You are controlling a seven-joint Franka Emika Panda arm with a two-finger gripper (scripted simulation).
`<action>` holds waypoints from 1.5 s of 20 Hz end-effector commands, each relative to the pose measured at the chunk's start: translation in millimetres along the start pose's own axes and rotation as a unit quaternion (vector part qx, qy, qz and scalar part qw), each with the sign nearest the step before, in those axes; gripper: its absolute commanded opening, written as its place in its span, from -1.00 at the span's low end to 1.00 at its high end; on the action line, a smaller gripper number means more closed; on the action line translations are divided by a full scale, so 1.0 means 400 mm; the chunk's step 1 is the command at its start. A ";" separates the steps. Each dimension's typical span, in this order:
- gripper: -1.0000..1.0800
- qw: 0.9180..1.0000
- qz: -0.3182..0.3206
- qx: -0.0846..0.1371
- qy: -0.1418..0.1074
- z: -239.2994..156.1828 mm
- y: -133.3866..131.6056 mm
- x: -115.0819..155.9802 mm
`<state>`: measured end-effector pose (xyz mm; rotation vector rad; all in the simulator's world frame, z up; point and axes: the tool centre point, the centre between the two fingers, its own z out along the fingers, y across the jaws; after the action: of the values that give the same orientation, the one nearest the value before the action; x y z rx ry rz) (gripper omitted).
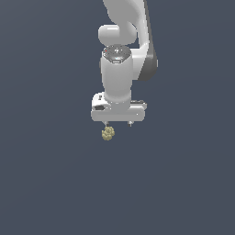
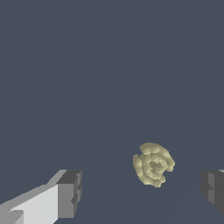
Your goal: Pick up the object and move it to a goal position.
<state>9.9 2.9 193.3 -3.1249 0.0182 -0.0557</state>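
Note:
The object [image 1: 108,133] is a tiny knobbly yellowish-tan ball lying on the dark grey surface. In the exterior view it sits just under the white gripper [image 1: 118,123], close to the fingertip on that view's left. In the wrist view the ball [image 2: 153,164] lies in the gap between the two dark fingertips [image 2: 70,194], nearer the far one and touching neither. The gripper [image 2: 142,192] is open and holds nothing. I cannot tell how high the fingertips are above the surface.
The white arm [image 1: 120,69] rises behind the gripper toward the top of the exterior view. A plain dark grey surface [image 1: 46,183] fills the rest of both views. No other objects or goal marker show.

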 end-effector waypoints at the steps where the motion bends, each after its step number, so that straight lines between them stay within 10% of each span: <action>1: 0.92 1.000 0.000 0.000 0.000 0.000 0.000 0.000; 16: 0.92 1.000 -0.011 -0.003 0.001 -0.023 0.009 -0.001; 30: 0.92 0.992 0.123 -0.003 -0.007 0.089 0.062 -0.045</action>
<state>-4.2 -17.5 163.7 -3.1087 0.3343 -0.0346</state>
